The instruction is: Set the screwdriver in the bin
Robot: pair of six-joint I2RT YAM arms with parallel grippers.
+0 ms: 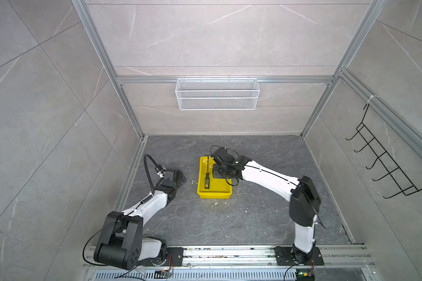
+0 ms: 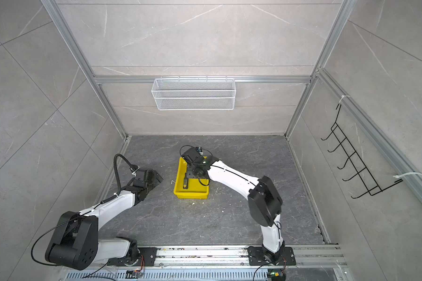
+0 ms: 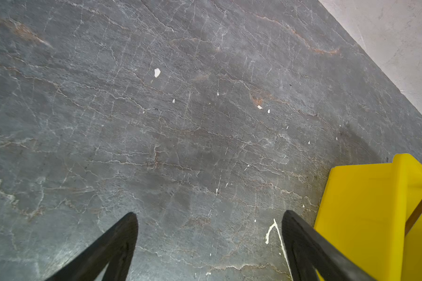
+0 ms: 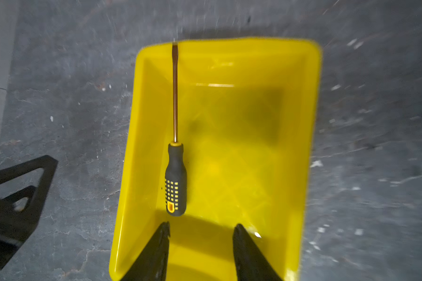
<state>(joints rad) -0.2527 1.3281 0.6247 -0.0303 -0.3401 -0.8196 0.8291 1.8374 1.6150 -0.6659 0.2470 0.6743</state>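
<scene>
In both top views the right gripper (image 1: 217, 171) hangs over the yellow bin (image 1: 223, 193), pointing down into it. The screwdriver (image 1: 207, 181) lies inside the bin just beside that gripper, handle toward the arm bases, shaft toward the far rim. The left gripper (image 1: 182, 179) sits near the bin's outer wall, apart from it. A white mesh basket (image 1: 217, 93) hangs on the back wall, well beyond both grippers

In the left wrist view the left gripper (image 3: 208, 215) has its jaws spread wide over bare floor (image 3: 180, 121), gripping nothing. A corner of the bin (image 3: 363, 206) shows just beside one finger

In the right wrist view the right gripper (image 4: 202, 226) has its jaws parted with nothing between them, fingertips over the bin (image 4: 302, 146). The screwdriver (image 4: 176, 180) lies in the bin just ahead of one fingertip, apart from it, its tip up at the far rim
</scene>
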